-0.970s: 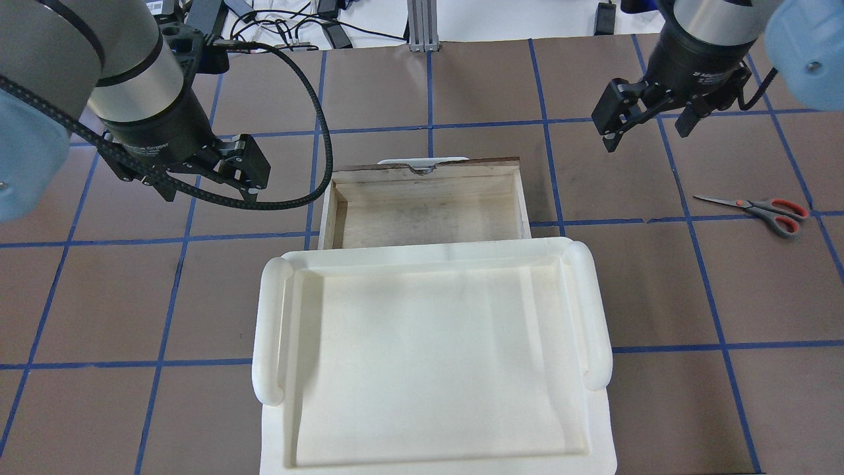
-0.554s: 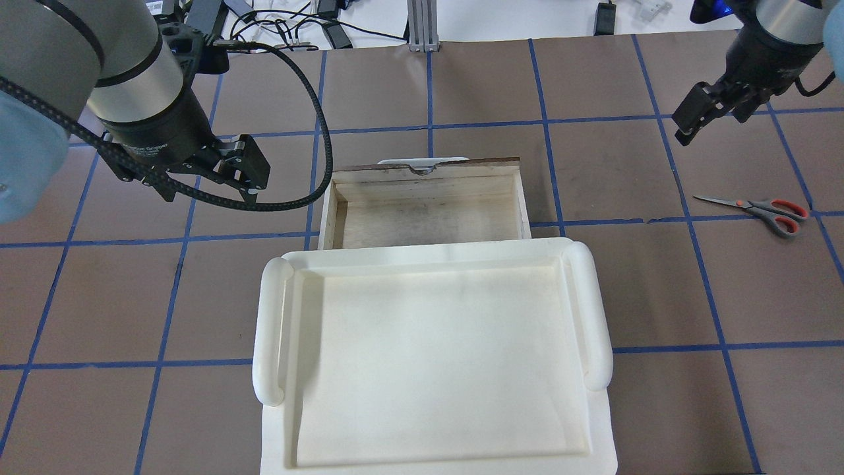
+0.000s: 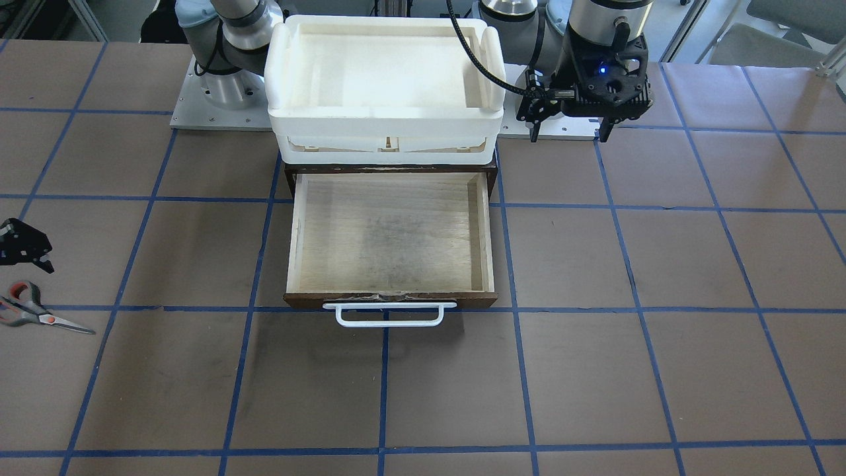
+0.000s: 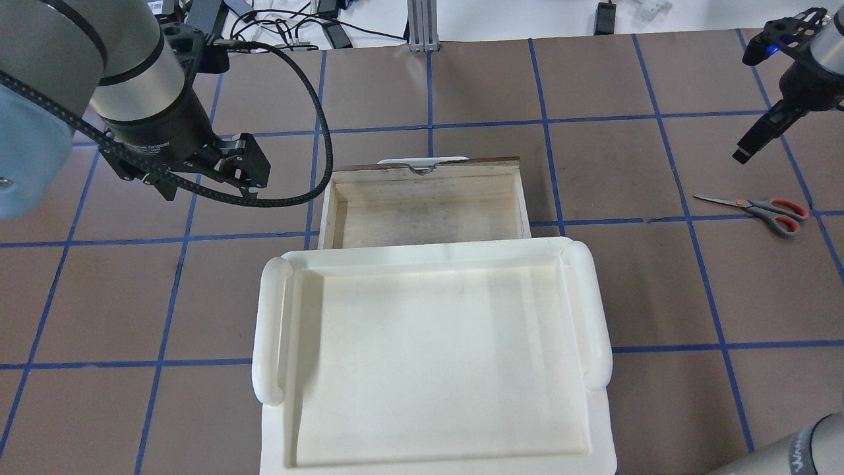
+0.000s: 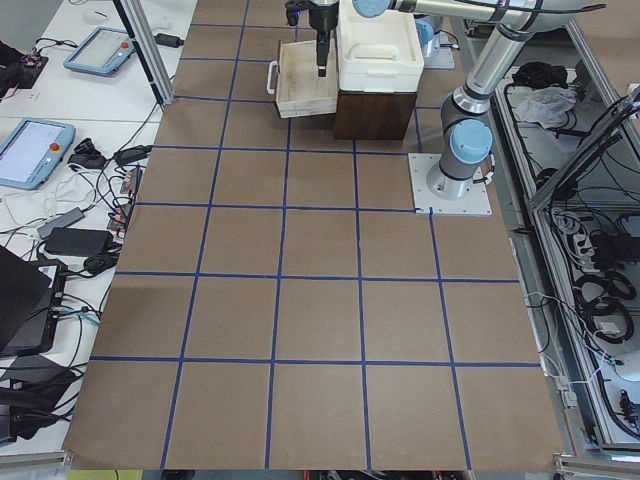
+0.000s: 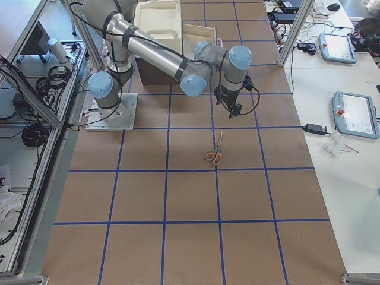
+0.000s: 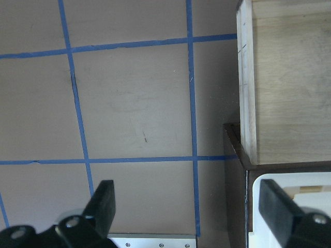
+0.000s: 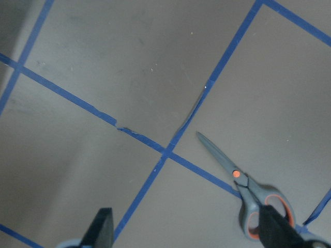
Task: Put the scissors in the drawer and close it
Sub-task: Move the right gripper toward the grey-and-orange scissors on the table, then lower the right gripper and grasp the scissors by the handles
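The scissors [image 4: 758, 208], grey handles with orange-red lining, lie flat on the brown table at the far right. They also show in the front view [image 3: 32, 315] and in the right wrist view [image 8: 243, 192]. My right gripper [image 8: 189, 232] is open and empty above the table, just beyond the scissors; one finger [image 4: 750, 146] shows overhead. The light-wood drawer [image 4: 428, 212] is pulled out and empty, its white bar handle [image 3: 388, 315] at the front. My left gripper [image 4: 211, 190] is open and empty to the left of the drawer.
A white plastic tray [image 4: 435, 254] sits on top of the dark brown cabinet [image 3: 289, 177], overhanging the back of the drawer. Blue tape lines grid the brown table. Cables and devices lie beyond the table's far edge [image 4: 297, 26].
My right arm has swung to the right and now hangs near the scissors. The left arm, the drawer and the scissors have not moved.
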### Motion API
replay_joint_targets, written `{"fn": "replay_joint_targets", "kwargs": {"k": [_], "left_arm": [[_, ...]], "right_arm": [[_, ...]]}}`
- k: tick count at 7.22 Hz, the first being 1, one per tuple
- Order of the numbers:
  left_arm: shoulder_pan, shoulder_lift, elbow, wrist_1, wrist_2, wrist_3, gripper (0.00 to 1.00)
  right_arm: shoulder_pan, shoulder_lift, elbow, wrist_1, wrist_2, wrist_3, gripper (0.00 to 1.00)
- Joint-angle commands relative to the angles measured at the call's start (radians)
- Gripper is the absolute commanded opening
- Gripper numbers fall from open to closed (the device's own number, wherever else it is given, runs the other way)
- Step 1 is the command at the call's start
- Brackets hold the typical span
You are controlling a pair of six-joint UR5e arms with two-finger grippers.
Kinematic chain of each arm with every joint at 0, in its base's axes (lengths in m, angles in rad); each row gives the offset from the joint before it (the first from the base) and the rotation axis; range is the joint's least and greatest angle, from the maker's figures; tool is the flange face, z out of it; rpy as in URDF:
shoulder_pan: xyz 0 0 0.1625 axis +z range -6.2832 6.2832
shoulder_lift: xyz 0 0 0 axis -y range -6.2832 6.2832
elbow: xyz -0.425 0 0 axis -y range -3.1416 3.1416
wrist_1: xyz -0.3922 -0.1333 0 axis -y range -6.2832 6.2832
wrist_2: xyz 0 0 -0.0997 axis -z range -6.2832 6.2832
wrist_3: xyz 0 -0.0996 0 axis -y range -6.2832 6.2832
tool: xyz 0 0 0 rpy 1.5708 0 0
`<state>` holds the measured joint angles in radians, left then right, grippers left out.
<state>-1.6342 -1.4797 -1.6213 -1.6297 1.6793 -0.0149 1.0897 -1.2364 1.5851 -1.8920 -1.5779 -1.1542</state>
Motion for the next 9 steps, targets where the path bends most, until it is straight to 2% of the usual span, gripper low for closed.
{"fn": "replay_joint_targets", "kwargs": {"k": [1, 3, 4, 6, 7, 8, 9], "left_arm": [[0.0, -0.016, 0.001, 0.013, -0.003, 0.001, 1.0], [0.002, -0.021, 0.001, 0.132, -0.085, 0.003, 1.0], [0.002, -0.027, 0.001, 0.193, -0.119, 0.003, 1.0], [0.01, -0.021, 0.001, 0.2, -0.119, 0.007, 1.0], [0.011, -0.018, 0.001, 0.2, -0.118, 0.009, 1.0], [0.005, -0.022, 0.001, 0.2, -0.118, 0.007, 1.0], [0.004, -0.018, 0.009, 0.197, -0.118, 0.006, 1.0]], "right_arm": [[-0.036, 0.087, 0.019, -0.144, -0.057, -0.265, 1.0], [-0.043, 0.08, 0.206, -0.406, -0.07, -0.355, 1.0], [-0.065, 0.089, 0.211, -0.438, -0.061, -0.436, 1.0], [-0.094, 0.098, 0.214, -0.443, -0.019, -0.522, 0.99], [-0.096, 0.113, 0.217, -0.45, 0.02, -0.588, 0.95], [-0.103, 0.144, 0.219, -0.513, 0.031, -0.629, 0.95], [-0.129, 0.173, 0.22, -0.518, 0.038, -0.639, 0.96]]}}
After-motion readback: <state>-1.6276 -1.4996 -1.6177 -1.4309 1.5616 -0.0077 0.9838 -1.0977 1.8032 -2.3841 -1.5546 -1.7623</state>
